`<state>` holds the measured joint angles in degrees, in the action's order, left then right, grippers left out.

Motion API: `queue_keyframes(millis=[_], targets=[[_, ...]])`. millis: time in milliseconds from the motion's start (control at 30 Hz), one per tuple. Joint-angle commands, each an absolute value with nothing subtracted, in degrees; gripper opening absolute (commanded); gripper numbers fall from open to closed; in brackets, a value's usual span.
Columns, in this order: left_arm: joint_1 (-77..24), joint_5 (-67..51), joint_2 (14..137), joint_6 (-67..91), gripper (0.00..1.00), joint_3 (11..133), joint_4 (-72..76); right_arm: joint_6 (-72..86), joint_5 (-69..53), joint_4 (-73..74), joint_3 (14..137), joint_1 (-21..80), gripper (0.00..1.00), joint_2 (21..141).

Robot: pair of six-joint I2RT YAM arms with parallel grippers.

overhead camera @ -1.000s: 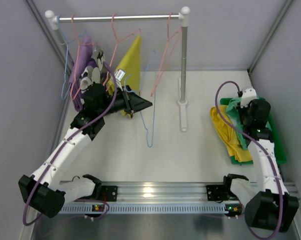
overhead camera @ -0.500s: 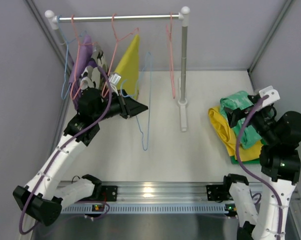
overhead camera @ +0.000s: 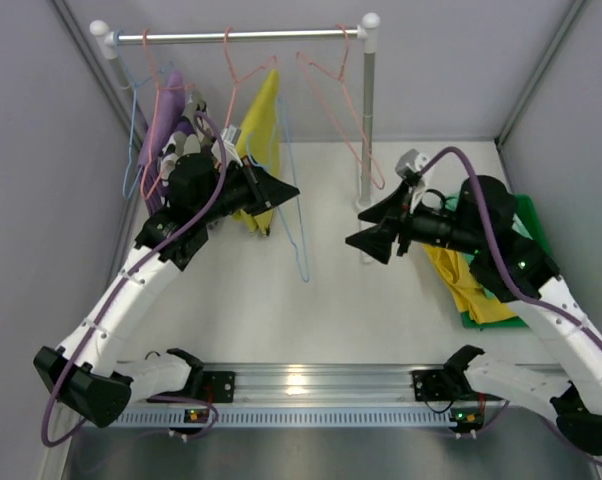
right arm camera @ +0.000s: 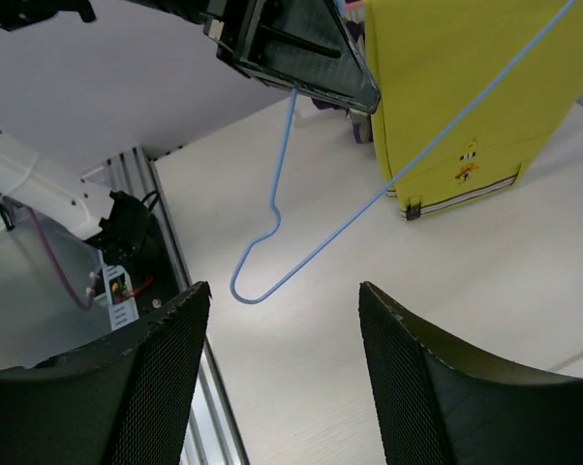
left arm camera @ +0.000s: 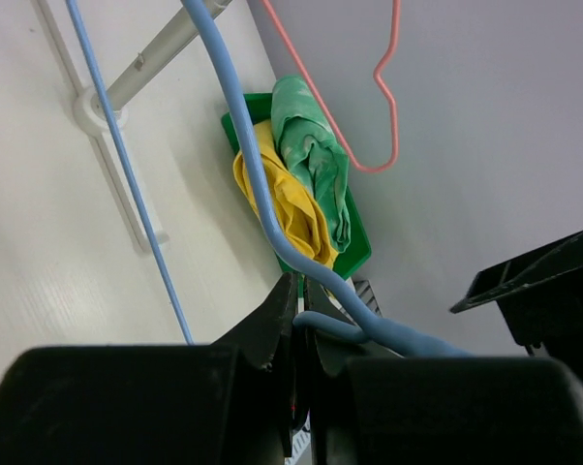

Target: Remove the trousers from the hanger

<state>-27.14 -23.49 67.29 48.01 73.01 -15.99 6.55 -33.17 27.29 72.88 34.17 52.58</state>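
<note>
The white, matt table (overhead camera: 331,300) sits between plain grey walls, and its right edge is cut off behind the right arm (overhead camera: 541,290). At the back stands a clothes rail (overhead camera: 231,36), a chrome bar with white knobs on a slim post.

Under the bar hang the olive-yellow trousers (overhead camera: 261,125), flat and smooth, with a small print near the hem in the right wrist view. Beside them, half hidden by the left arm, are a lilac garment (overhead camera: 167,105) and a camouflage garment (overhead camera: 189,140). I cannot tell which hanger carries which.

The right arm hides much of the green tray (overhead camera: 533,225). The crumpled bright yellow trousers (overhead camera: 461,275) lie in it. The mottled mint green trousers (left arm camera: 313,145) rest on them, clear only from the left wrist.

Thin pink hangers (overhead camera: 346,110) dangle bare. The left gripper (left arm camera: 299,291) is pressed together, pinching the wire of the blue hanger (overhead camera: 293,225) in front of the olive-yellow trousers. The right gripper (right arm camera: 282,287) is spread wide, holding nothing, well apart from that hanger.
</note>
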Motion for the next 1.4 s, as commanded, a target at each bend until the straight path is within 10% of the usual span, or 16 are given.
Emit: queue_keyframes(millis=[0, 700, 900, 1100, 1133, 1200, 1367], targets=[[-27.69, -20.13, 67.24, 48.95, 0.0, 75.41, -16.44, 4.66, -17.95, 25.76, 75.14, 42.07, 0.62, 55.36], [-28.83, -20.48, 67.94, 51.77, 0.0, 75.5, -14.77, 8.35, -5.89, 15.91, 83.93, 57.21, 0.66, 78.04], [-28.83, -20.04, 67.15, 50.89, 0.01, 75.15, -14.59, 10.37, -7.81, 14.94, 84.11, 56.61, 0.14, 79.02], [-28.74, -19.42, 65.57, 48.52, 0.41, 73.13, -13.8, 21.78, -15.55, 8.54, 79.37, 50.65, 0.0, 74.1], [-28.74, -19.34, 65.04, 48.17, 0.72, 72.78, -13.62, 26.15, -17.91, 7.48, 78.67, 49.41, 0.0, 73.05], [-28.57, -19.42, 64.6, 47.2, 0.99, 71.98, -13.36, 30.13, -19.85, 4.41, 76.65, 46.43, 0.0, 72.07], [-27.25, -18.9, 63.2, 45.27, 0.99, 71.28, -13.54, 39.28, -24.34, 0.62, 73.21, 43.24, 0.0, 69.52]])
